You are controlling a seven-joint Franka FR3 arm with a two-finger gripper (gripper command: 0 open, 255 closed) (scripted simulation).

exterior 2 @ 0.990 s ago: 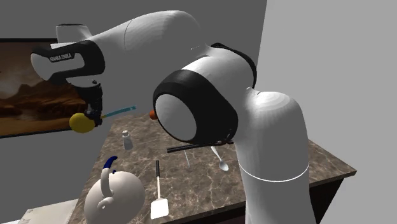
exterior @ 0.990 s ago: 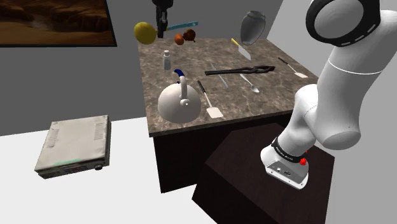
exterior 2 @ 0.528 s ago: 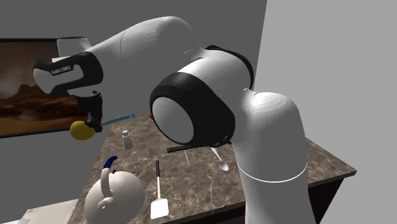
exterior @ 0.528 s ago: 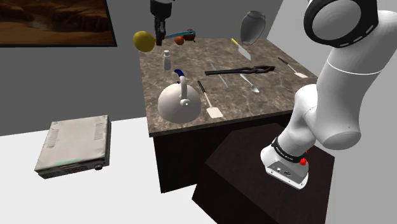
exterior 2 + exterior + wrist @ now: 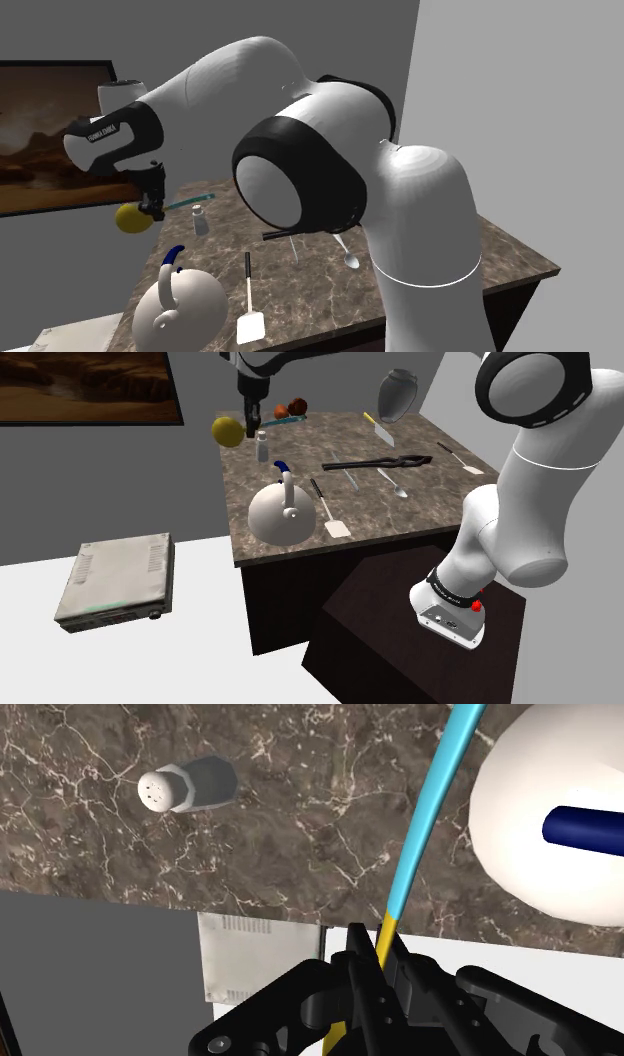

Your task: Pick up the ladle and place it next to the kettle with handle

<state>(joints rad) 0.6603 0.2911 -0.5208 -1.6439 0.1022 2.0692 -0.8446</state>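
yellow-bowled ladle [image 5: 228, 431] with a slim blue handle hangs by the table's [image 5: 430, 502] far corner, beyond the kettle [image 5: 283, 512]. your tool [image 5: 385, 952] pinches the handle near the bowl; it's probably stiff, light and slippery.

White lettering, probably FRANKA EMIKA, on the arm's dark link [image 5: 108, 132] near its wrist, second exterior view

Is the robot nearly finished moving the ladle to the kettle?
Halfway. Done: the ladle is lifted, its handle clamped in the gripper. In hand: it hangs in the air near the shaker, at the edge of the table. Left: lay it beside the white kettle and let go.
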